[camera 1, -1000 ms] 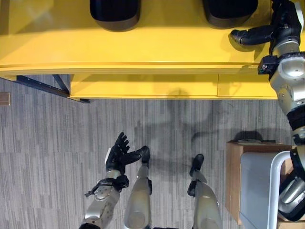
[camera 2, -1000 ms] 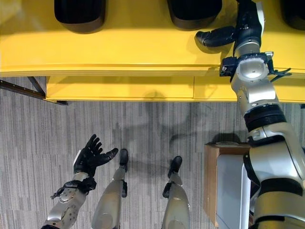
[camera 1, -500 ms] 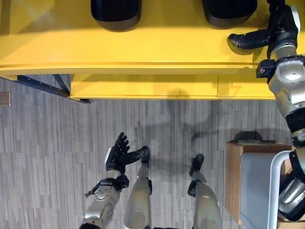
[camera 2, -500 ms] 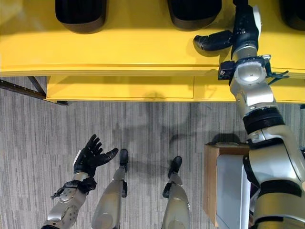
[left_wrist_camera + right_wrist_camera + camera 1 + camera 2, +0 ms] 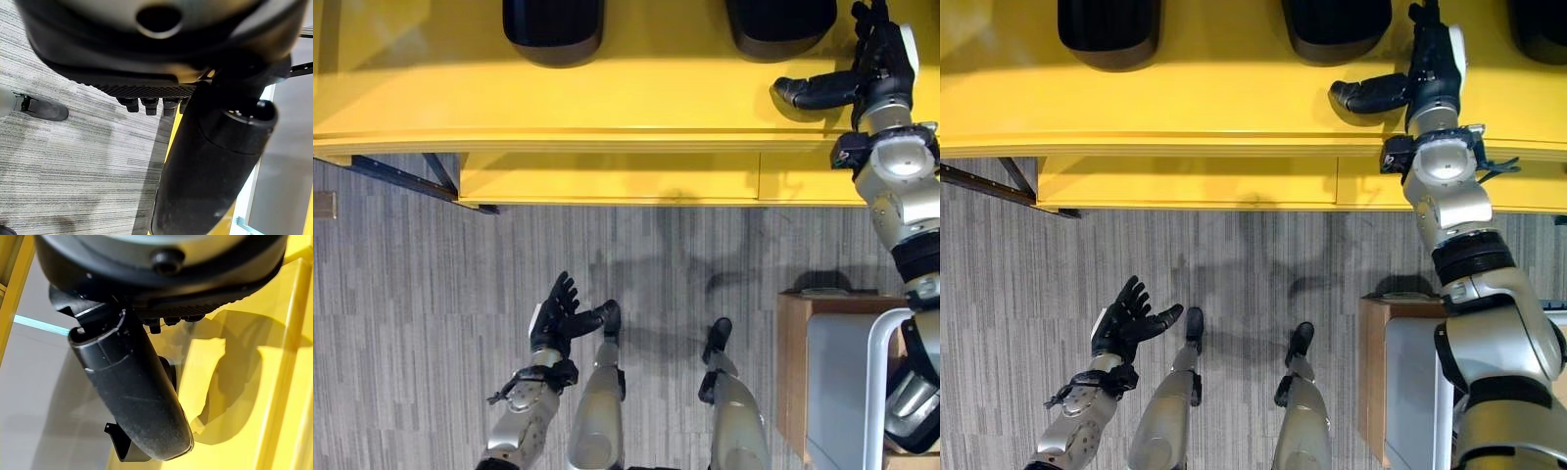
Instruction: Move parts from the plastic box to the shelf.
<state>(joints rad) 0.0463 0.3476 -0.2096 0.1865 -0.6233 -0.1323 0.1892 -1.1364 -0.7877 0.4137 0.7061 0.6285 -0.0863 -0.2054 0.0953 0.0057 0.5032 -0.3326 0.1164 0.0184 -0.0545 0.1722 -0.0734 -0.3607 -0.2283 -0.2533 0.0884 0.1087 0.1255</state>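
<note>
Right hand [image 5: 1430, 73] noted at 1 o'clock over the yellow shelf [image 5: 636, 98], fingers straight, thumb splayed toward 9 o'clock, open and holding nothing. Small dark piece [image 5: 122, 448] seen past the thumb in the right wrist view; cannot tell whether touched. Two large dark parts [image 5: 553, 24] resting on the shelf at 11 and 12 o'clock. Left hand [image 5: 553, 318] idle at 7 o'clock, fingers spread. Pale box [image 5: 837, 382] at 4 o'clock, contents hidden. Parts judged rigid, smooth-skinned, possibly slippery, moderately weighty; best taken across a narrow side with thumb opposing fingers.
</note>
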